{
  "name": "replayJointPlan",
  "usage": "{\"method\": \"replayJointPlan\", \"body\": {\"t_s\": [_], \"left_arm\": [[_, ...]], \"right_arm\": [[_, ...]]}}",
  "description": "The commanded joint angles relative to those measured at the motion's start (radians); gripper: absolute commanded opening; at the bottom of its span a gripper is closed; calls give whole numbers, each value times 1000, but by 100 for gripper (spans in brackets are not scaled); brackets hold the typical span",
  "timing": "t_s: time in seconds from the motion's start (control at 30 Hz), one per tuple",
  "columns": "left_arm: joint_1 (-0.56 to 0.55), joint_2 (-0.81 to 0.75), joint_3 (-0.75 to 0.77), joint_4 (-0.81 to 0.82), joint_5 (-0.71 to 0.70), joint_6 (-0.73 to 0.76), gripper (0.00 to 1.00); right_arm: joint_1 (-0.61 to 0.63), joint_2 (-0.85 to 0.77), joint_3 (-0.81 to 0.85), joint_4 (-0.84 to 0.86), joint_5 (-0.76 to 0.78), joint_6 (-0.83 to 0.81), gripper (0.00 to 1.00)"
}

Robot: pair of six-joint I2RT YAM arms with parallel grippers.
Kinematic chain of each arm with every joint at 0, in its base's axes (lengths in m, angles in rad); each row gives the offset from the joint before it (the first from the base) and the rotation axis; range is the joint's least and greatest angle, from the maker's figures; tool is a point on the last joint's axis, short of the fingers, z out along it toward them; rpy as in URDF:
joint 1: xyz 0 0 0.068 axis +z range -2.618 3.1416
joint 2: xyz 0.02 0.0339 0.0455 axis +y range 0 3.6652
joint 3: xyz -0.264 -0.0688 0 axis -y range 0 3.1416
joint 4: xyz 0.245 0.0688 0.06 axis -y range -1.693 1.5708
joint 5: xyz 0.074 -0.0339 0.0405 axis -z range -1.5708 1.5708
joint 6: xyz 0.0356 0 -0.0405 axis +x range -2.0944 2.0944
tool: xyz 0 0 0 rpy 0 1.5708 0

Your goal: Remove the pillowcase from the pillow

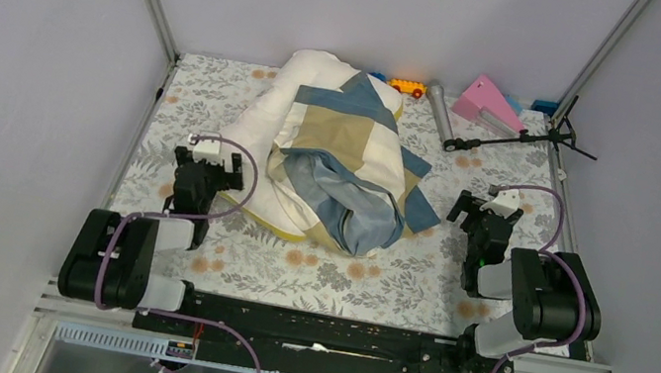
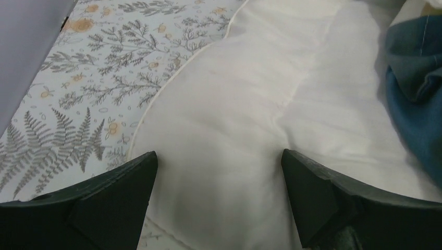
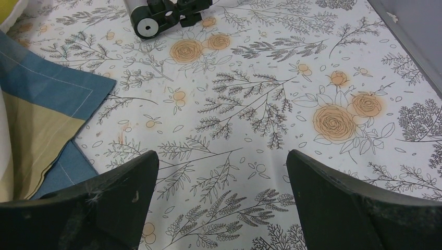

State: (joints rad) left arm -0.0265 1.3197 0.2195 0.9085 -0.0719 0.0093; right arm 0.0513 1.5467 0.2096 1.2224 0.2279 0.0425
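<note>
The cream-white pillow (image 1: pixel 269 122) lies in the middle of the table, its left side and near yellow-trimmed edge bare. The patchwork pillowcase (image 1: pixel 361 156) of blue, tan and cream is bunched over its right side, its open mouth facing the near edge. My left gripper (image 1: pixel 206 165) is open and empty, at the pillow's left edge; in the left wrist view its fingers straddle bare pillow (image 2: pixel 245 120), with blue pillowcase fabric (image 2: pixel 417 99) at the right. My right gripper (image 1: pixel 481 210) is open and empty over the floral cloth, right of a pillowcase corner (image 3: pixel 41 114).
At the back right lie a small black tripod (image 1: pixel 514 141), a grey cylinder (image 1: pixel 440 109), a pink wedge (image 1: pixel 488 101) and an orange toy (image 1: pixel 408 87). The tripod's end shows in the right wrist view (image 3: pixel 156 15). Grey walls and metal frame posts enclose the table.
</note>
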Motion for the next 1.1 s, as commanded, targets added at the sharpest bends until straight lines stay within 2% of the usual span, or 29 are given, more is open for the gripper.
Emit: {"method": "replayJointPlan", "body": {"t_s": [0.0, 0.07, 0.13, 0.2, 0.27, 0.33, 0.67, 0.77, 1.07], "left_arm": [[3, 62, 114, -34, -23, -30, 99], [4, 52, 71, 45, 10, -72, 99], [1, 86, -38, 289, 92, -64, 99], [-9, 154, -71, 413, 27, -80, 99], [-10, 196, -24, 390, 8, -79, 99], [-13, 193, 42, 239, 2, -76, 99], [-27, 199, 34, 265, -12, -68, 99], [-63, 192, 8, 307, -60, -41, 99], [-12, 200, 41, 254, 43, -63, 99]], "right_arm": [[-4, 1, 24, 17, 39, 3, 100], [-4, 2, 23, 22, 39, 3, 100], [-4, 2, 24, 21, 39, 3, 100], [-4, 1, 24, 20, 39, 3, 100], [-5, 1, 22, 20, 39, 3, 100], [-4, 1, 22, 21, 39, 2, 100], [-4, 1, 23, 21, 39, 3, 100], [-3, 1, 23, 20, 39, 4, 100], [-4, 1, 23, 21, 39, 4, 100]]}}
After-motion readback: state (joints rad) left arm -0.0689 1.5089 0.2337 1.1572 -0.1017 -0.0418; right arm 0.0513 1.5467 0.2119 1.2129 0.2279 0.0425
